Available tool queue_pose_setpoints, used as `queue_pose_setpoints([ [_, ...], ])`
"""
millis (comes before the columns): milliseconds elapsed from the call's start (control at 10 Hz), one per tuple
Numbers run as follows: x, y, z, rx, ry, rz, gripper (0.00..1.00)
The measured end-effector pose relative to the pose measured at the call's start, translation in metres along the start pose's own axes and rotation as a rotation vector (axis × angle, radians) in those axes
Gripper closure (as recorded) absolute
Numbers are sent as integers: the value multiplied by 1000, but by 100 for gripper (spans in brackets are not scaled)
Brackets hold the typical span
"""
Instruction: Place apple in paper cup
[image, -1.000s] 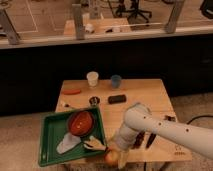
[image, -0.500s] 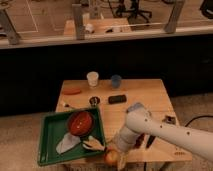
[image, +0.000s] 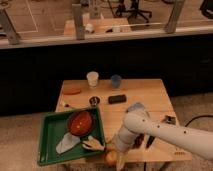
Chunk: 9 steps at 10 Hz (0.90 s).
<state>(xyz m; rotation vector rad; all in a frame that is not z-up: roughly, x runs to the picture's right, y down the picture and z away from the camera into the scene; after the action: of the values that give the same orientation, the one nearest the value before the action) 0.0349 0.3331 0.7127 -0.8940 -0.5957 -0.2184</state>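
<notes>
Camera view, looking down on a wooden table.

- Apple: at the very near edge of the table, just off the near right corner of the tray. Resting on the wood, not lifted.
- Gripper: low at the near edge, just beside the apple on its right. Jaws spread wide, nothing held. Contact with the fruit not discernible.
- Paper cup: upright at the far edge, well apart from the apple, with the whole table between them.
- Blue cup: just beside the paper cup on its right, similar in build.
- Bowl: red, inside the tray, next to a pale sheet.
- Black object: flat, mid-table, between gripper and cups.

Step judged in hand: closing in for the grasp; pick not yet made.

Hazards, as judged:
- Roll-off: round fruit at the brink. A nudge from one finger before the other lands could send it over the near edge.
- Slip: a pinch off-centre on the curved skin could squirt it toward the tray or the floor.
- Wrong vessel: two cups side by side, so a small drift to the right would end over the blue one.
- Tipping: a light paper cup, little wider than the fruit. A low or off-centre release could knock it over.
- Carry path: a low sweep could clip the black object or the tray rim.
</notes>
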Motion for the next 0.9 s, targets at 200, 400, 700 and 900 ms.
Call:
queue_pose_setpoints([
  [200, 1, 0, 5, -24, -2, -7, 25],
  [400, 2, 0, 10, -48, 3, -12, 46],
  [700, 7, 0, 10, -55, 9, 9, 76],
  [900, 16, 3, 0, -30, -5, 51, 92],
])
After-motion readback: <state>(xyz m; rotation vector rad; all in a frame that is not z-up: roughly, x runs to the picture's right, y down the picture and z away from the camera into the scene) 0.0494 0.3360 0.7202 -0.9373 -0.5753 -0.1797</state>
